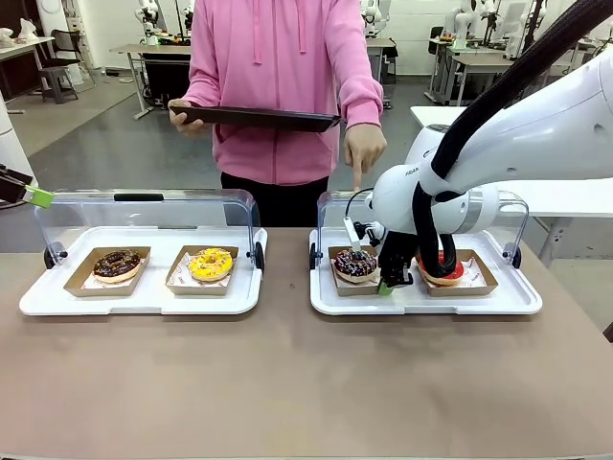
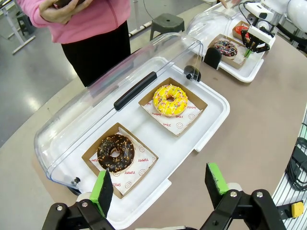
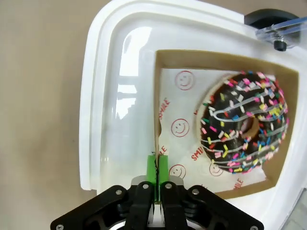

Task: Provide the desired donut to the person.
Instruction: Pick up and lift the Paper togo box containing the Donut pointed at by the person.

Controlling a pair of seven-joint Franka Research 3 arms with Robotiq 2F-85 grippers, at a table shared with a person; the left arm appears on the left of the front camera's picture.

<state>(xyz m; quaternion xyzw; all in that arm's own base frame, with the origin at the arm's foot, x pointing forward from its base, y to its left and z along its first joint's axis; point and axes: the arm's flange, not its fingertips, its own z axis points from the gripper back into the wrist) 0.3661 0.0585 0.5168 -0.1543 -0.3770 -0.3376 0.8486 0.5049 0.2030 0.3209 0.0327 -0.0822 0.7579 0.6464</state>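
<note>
The person (image 1: 278,86) stands across the table in a pink hooded sweatshirt, holding a dark tray (image 1: 254,117) in one hand. The other hand (image 1: 362,149) points a finger down at the chocolate donut with coloured sprinkles (image 1: 355,264) in the right display tray (image 1: 421,302). My right gripper (image 1: 387,285) is shut on the front wall of that donut's cardboard tray (image 3: 156,96), its green pads (image 3: 163,167) pinching the card beside the donut (image 3: 244,127). My left gripper (image 2: 159,184) hangs open above the left display tray (image 2: 211,120); one green fingertip (image 1: 40,197) shows at the far left.
The left display tray holds a chocolate donut with nuts (image 2: 115,152) and a yellow iced donut (image 2: 170,99), each in a cardboard tray, with the clear lid (image 2: 120,81) swung back. A red donut (image 1: 455,273) lies behind my right arm's cables. Bare brown tabletop (image 1: 287,383) lies in front.
</note>
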